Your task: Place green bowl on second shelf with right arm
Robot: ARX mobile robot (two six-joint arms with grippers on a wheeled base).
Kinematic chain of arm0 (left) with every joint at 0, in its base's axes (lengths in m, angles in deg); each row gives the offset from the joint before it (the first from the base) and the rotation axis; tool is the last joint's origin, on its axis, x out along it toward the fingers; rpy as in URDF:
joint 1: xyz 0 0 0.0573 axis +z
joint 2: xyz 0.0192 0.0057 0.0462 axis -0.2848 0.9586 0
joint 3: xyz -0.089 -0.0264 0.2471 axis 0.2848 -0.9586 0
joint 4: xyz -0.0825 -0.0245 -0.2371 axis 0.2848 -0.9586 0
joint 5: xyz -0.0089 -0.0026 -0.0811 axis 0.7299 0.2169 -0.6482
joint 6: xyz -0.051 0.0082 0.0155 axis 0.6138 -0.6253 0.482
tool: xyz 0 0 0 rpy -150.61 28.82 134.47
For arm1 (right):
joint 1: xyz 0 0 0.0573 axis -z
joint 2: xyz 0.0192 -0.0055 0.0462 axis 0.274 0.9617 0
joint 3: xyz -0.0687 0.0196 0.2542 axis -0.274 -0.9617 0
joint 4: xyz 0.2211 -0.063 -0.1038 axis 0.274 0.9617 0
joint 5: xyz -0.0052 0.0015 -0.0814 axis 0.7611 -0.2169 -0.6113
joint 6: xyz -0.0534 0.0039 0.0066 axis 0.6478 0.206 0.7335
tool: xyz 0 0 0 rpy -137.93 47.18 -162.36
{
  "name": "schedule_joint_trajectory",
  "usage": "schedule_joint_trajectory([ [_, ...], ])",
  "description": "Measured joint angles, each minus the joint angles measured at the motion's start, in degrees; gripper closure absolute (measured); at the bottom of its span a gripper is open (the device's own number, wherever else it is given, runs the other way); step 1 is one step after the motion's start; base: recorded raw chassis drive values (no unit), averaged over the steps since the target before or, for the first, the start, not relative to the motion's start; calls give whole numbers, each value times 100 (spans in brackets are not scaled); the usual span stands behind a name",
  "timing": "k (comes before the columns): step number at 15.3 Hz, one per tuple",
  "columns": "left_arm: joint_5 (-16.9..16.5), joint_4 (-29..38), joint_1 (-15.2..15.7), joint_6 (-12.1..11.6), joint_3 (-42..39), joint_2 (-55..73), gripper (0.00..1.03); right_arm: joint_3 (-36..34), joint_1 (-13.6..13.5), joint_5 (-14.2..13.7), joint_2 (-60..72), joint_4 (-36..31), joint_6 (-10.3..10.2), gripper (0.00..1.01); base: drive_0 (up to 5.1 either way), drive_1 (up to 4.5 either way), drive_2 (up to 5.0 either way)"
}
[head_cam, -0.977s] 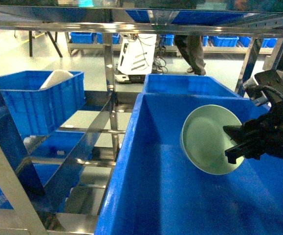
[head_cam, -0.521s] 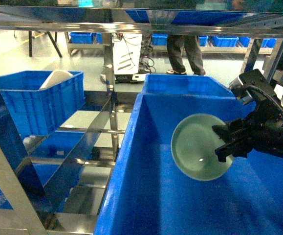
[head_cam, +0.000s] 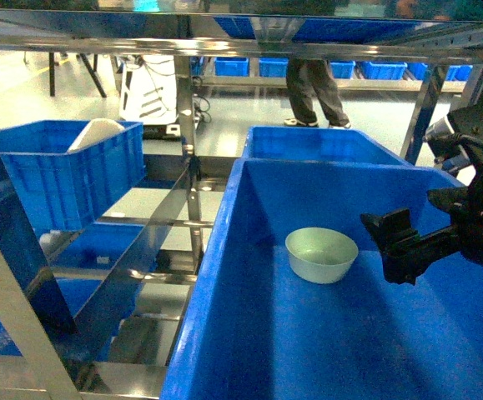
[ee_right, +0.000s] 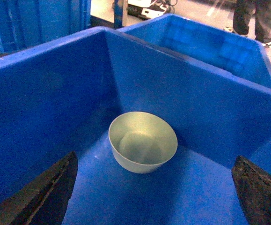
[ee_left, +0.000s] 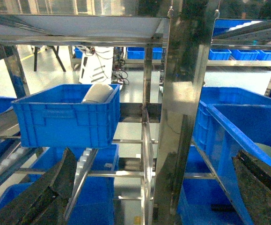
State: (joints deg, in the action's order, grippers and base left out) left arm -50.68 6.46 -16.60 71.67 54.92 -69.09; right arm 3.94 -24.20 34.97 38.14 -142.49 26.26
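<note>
Bowl (head_cam: 321,254) sits upright, mouth up, on the floor of the big crate (head_cam: 224,275) on the second shelf (head_cam: 153,221), towards the crate's far wall; it's round, so no long axis. Right tool (head_cam: 395,242) is released, spread wide, just beside the bowl and not touching. Placement looks done; next is backing the tool out without clipping the rim. Left tool (ee_left: 149,197) is spread, empty.

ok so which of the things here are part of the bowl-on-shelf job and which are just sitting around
Part of the job:
- small pale mint-green bowl, upright in the large blue plastic crate
- shiny stainless-steel rack
- right gripper, open beside the bowl

Just sitting around:
- smaller blue crate holding a white dish-like object
- person standing behind
</note>
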Motion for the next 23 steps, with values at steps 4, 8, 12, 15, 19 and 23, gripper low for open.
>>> schedule_joint_trajectory([
  [4,0,0,0,0,0,0,5,-1342,-120,-350,-1222,-579,-17,3,0,0,0],
  [8,0,0,0,0,0,0,5,-2728,-70,-599,-3397,122,0,3,0,0,0],
  [12,0,0,0,0,0,0,5,-3191,348,-621,-6743,2682,-374,3,0,0,0],
  [15,0,2,0,0,0,0,5,-3110,1027,-83,-9921,5578,-850,3,0,0,0],
  [19,0,0,0,0,0,0,5,-3296,1565,243,-10544,5829,-935,6,0,0,0],
  [23,7,2,0,0,0,0,5,-3628,809,-1279,-10922,5340,-951,42,0,0,0],
])
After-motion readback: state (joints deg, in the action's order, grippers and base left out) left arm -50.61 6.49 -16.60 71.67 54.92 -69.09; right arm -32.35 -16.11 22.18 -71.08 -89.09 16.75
